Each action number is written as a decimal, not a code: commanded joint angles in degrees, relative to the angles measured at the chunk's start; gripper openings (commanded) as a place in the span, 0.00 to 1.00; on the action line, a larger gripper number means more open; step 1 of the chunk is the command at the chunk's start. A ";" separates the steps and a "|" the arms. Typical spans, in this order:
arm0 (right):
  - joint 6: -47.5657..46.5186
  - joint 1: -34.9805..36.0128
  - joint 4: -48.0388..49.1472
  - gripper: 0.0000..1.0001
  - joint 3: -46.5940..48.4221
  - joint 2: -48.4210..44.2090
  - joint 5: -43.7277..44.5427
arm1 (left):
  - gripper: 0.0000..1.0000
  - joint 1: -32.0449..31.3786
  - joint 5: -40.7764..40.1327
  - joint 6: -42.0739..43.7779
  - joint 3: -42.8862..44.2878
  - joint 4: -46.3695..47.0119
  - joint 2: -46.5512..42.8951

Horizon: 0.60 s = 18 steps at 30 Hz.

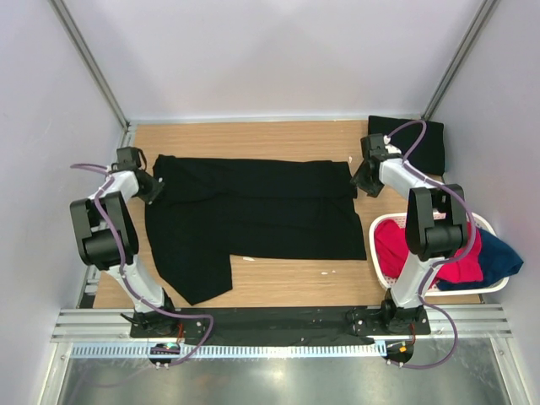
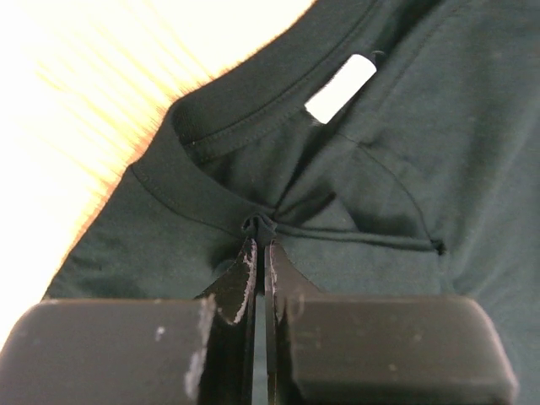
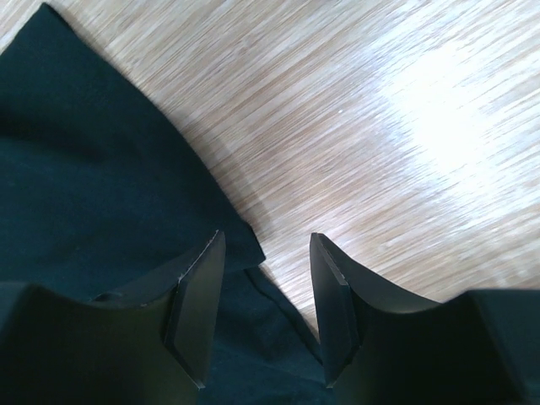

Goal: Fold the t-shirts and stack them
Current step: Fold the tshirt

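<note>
1. Top external view, wooden bench (image 1: 278,139): one, light wood grain, carrying all the items below.
2. Black robot arms: two, bolted at the near edge. Each reaches to one end of the spread shirt.
3. Black cloth short-sleeved t-shirt (image 1: 253,211): one, spread flat and lying sideways across the middle of the bench. Its neck is at the left and its hem at the right. One sleeve panel spreads out toward the near left.
4. Folded black cloth garment (image 1: 432,143): one, a compact rectangle in the far right corner of the bench, apart from the spread shirt.
5. White oval plastic basket (image 1: 376,257): one, at the right edge just beside the right arm's base. It holds one red garment (image 1: 460,261) and one dark blue garment (image 1: 498,257), the blue one hanging over the rim.
6. Left pincer (image 1: 156,187): one, at the shirt's neck end. On the left wrist view its two fingers are pressed together (image 2: 260,245) with a small pucker of the collar seam pinched between the tips.
7. White rectangular neck label (image 2: 340,88): one, sewn inside the neckline, beyond the pinched spot.
8. Right pincer (image 1: 364,181): one, at the far right corner of the hem. On the right wrist view (image 3: 261,278) its fingers stand apart with nothing gripped. The cloth edge runs under the gap, with the left finger over black cloth and the right finger beside bare wood. Whether the tips touch the cloth cannot be told.
</note>
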 commanded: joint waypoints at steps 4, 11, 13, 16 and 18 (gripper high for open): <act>0.67 0.11 2.82 0.49 -1.52 -1.74 -1.27 | 0.00 0.04 0.67 0.94 -0.86 0.85 -8.77; 2.25 0.11 4.04 0.45 -2.49 -0.77 -3.29 | 0.00 0.04 1.11 1.20 -2.71 0.41 -11.59; 2.86 0.02 5.28 0.45 -3.63 -1.04 -4.08 | 0.00 -0.04 1.11 1.46 -3.15 0.33 -12.02; 4.00 0.11 6.60 0.45 -4.51 -1.48 -5.23 | 0.00 -0.04 1.47 1.64 -3.24 0.32 -12.29; 4.80 0.11 7.74 0.45 -5.30 -1.74 -6.11 | 0.00 -0.04 1.73 1.73 -3.24 0.24 -12.38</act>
